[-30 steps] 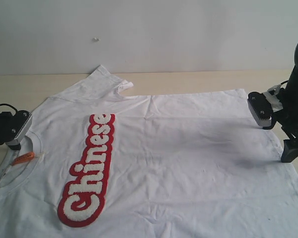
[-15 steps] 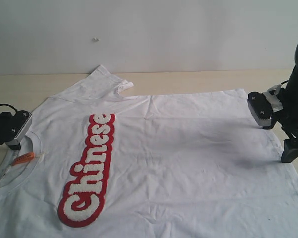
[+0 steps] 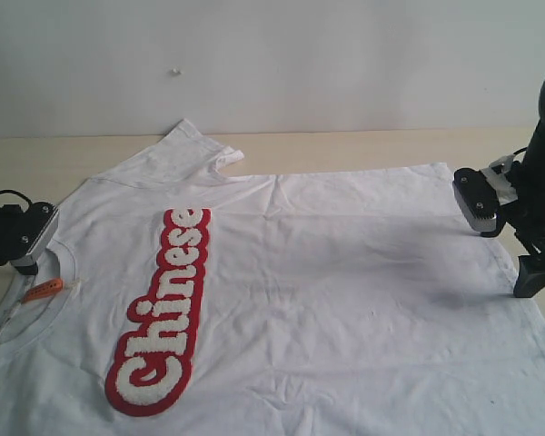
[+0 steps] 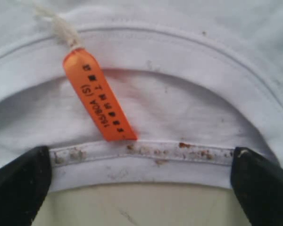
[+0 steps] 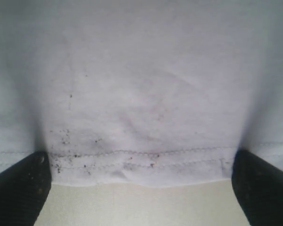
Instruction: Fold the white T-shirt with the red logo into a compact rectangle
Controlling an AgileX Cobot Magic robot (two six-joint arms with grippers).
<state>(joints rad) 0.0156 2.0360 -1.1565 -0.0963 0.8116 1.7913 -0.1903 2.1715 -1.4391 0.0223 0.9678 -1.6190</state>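
Both sets of jaws are spread wide on my feed, gripping nothing. The left gripper (image 4: 141,188) straddles the ribbed collar (image 4: 146,157) of the white T-shirt (image 3: 345,272), and the orange tag (image 4: 98,96) lies just past the gap. The right gripper (image 5: 141,188) brackets the stitched hem (image 5: 141,162), with table (image 5: 146,207) showing between its tips. The red logo (image 3: 163,309) lies flat, well clear of both and nearer the left one.

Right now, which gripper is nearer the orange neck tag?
Left. The left gripper sits at the collar, right beside the orange neck tag; the right gripper is at the hem, across the white T-shirt.
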